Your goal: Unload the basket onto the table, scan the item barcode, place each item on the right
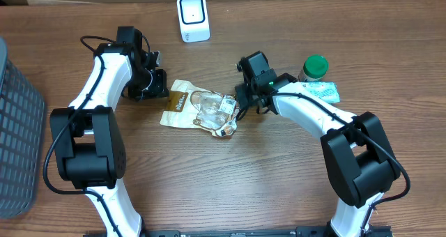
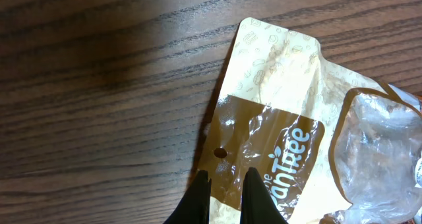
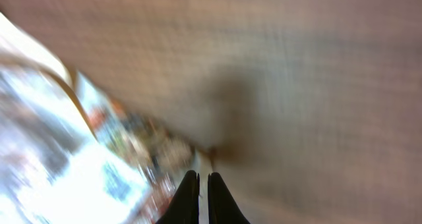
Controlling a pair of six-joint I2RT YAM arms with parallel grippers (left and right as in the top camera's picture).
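Note:
The item is a cream-and-brown snack bag (image 1: 195, 106) with a clear window, lying flat in the middle of the table. My left gripper (image 1: 164, 95) is shut and empty above its brown left edge, and in the left wrist view the printed film (image 2: 277, 138) lies beneath the black fingers (image 2: 200, 194). At the bag's crumpled right end my right gripper (image 1: 240, 109) is shut and empty above a thin white edge of the bag (image 3: 99, 151); this view is blurred. A white label (image 1: 227, 106) shows near that end, but I cannot make out a barcode. The white scanner (image 1: 193, 17) stands at the back.
A green-capped bottle (image 1: 314, 67) and a teal-and-white packet (image 1: 322, 92) sit behind the right arm. A dark mesh basket (image 1: 14, 132) fills the left edge. The tabletop is wood grain (image 2: 99, 85).

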